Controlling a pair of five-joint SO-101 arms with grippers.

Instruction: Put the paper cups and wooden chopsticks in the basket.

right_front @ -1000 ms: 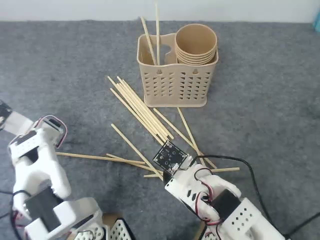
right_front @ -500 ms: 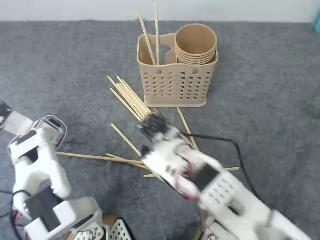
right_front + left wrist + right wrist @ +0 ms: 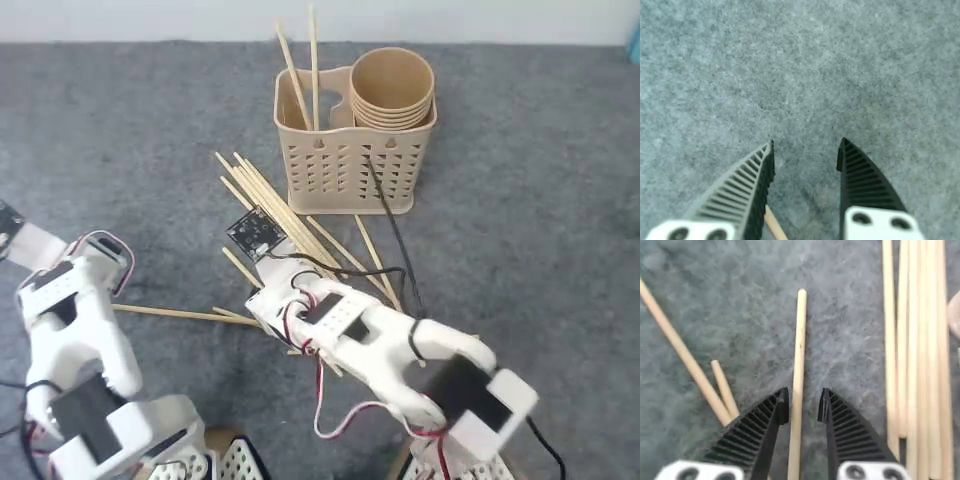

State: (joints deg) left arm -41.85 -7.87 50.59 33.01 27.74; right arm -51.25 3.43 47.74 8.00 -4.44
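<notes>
Two jaws of our right gripper (image 3: 802,400) are straddling, slightly spread, one pale wooden chopstick (image 3: 800,340) lying on the grey bench (image 3: 740,290). We are judging it a pick-up, needing closing next, then carrying to the beige perforated basket (image 3: 350,180).

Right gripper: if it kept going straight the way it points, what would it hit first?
Probably the single chopstick lying between the open fingers of the right gripper, then the grey carpet beneath; depth is hard to judge.

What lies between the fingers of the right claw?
One wooden chopstick lies on the grey carpet, in the open gap of the right claw; the right wrist view shows it.
</notes>
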